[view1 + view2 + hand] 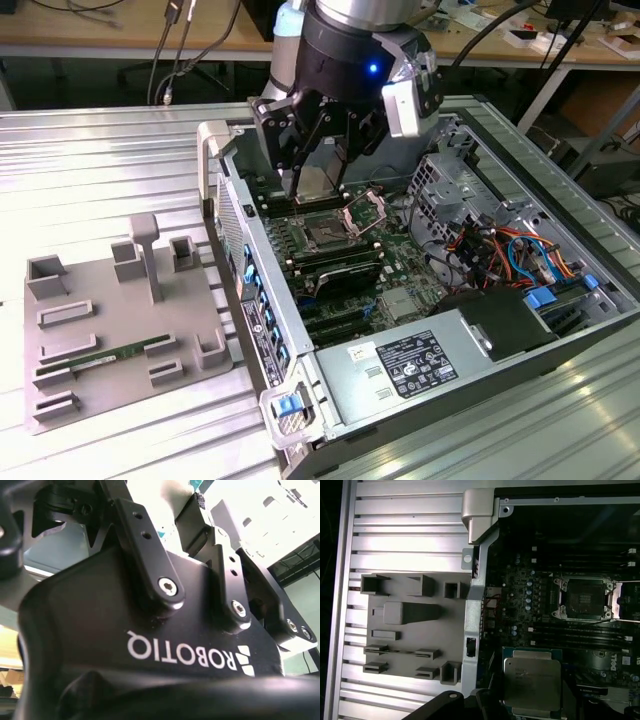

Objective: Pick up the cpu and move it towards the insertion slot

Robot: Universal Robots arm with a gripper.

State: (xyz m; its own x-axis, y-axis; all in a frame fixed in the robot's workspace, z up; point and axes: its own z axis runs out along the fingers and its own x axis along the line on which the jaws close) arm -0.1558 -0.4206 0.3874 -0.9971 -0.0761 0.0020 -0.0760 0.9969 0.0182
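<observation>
The cpu (532,680), a flat square chip with a pale silver top and a green edge, hangs above the motherboard inside the open computer case. In the exterior view my gripper (315,190) is over the case's far side, its two dark fingers shut on the pale cpu (317,170). The insertion slot (326,236) lies just below and slightly nearer, a dark square socket with its shiny metal frame (365,212) swung open. In the first wrist view the insertion slot (582,598) is apart from the cpu, uncovered. The gripper's black body (150,630) shows in the second wrist view.
A grey fixture plate (120,320) with a green memory stick (100,355) lies on the ribbed metal table at the exterior view's left. The case wall (235,230), long memory slots (340,270), a drive cage (440,180), coloured cables (500,250) and the power supply (400,365) surround the socket.
</observation>
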